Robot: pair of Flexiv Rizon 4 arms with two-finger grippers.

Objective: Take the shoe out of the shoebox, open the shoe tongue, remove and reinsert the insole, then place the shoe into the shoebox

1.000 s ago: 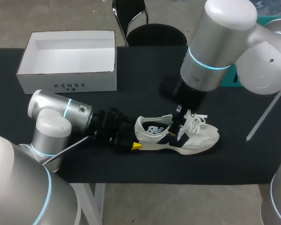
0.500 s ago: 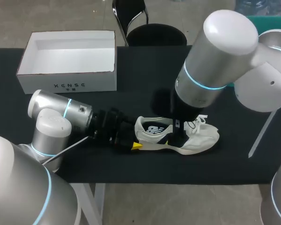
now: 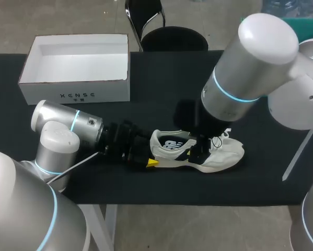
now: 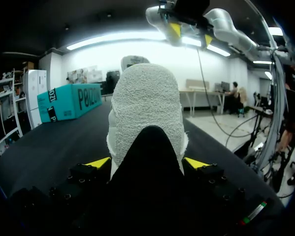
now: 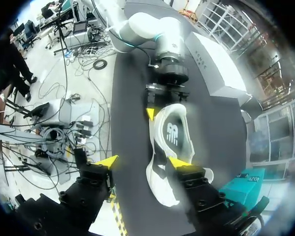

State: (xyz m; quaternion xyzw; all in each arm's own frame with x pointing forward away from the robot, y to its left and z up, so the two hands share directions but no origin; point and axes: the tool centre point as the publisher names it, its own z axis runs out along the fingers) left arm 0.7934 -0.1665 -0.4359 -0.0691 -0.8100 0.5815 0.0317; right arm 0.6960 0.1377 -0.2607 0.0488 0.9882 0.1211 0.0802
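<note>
A white sneaker (image 3: 221, 154) with dark trim lies on its sole on the black table, toe to the right. My left gripper (image 3: 152, 152) grips its heel from the left; in the left wrist view the heel (image 4: 145, 103) fills the gap between both yellow tips. My right gripper (image 3: 198, 149) points down from above at the shoe's opening near the laces. In the right wrist view its fingers (image 5: 143, 162) stand apart: one tip lies over the shoe (image 5: 172, 132), the other outside its near side. The open white shoebox (image 3: 75, 95) stands at the back left.
A teal box (image 4: 68, 101) sits on the table at the back right, mostly hidden behind my right arm in the head view. The table's front edge runs close below the shoe.
My right arm has shifted a little sideways above the shoe, and its fingers have drawn closer together. The left arm and the shoe have stayed put.
</note>
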